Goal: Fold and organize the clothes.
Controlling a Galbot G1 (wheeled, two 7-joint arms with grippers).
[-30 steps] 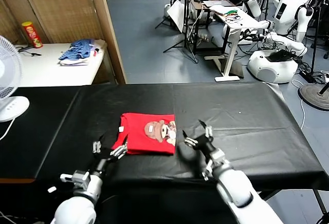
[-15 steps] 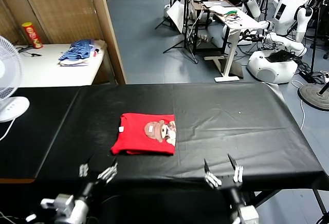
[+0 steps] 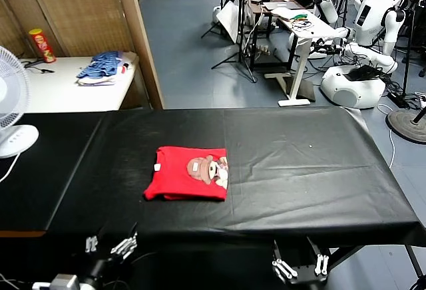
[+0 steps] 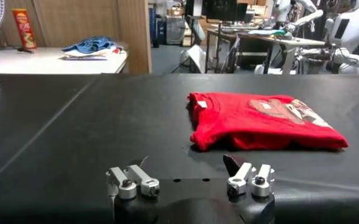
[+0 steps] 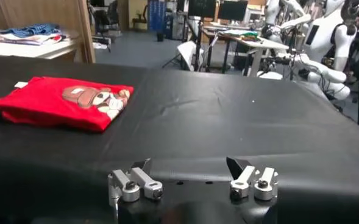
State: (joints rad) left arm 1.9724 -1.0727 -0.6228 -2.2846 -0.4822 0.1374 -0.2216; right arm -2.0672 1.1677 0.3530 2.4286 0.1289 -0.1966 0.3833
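Observation:
The red T-shirt (image 3: 188, 173) lies folded into a flat rectangle on the black table (image 3: 299, 163), with a white neck label and a printed graphic on top. It also shows in the left wrist view (image 4: 264, 119) and the right wrist view (image 5: 60, 101). My left gripper (image 3: 110, 245) is back from the table's front edge on the left, open and empty (image 4: 188, 167). Back from the front edge on the right hangs my right gripper (image 3: 299, 265), likewise open with nothing between its fingers (image 5: 190, 167). Both are well clear of the shirt.
A white side table (image 3: 66, 84) at the back left carries a blue patterned pile of clothes (image 3: 101, 65) and a red can (image 3: 41, 44). A white fan (image 3: 12, 104) stands at the left edge. A wooden partition (image 3: 136, 37) and other robots (image 3: 373, 24) are beyond.
Both grippers have pulled back from beside the shirt to my side of the table's front edge. The folded shirt has not moved.

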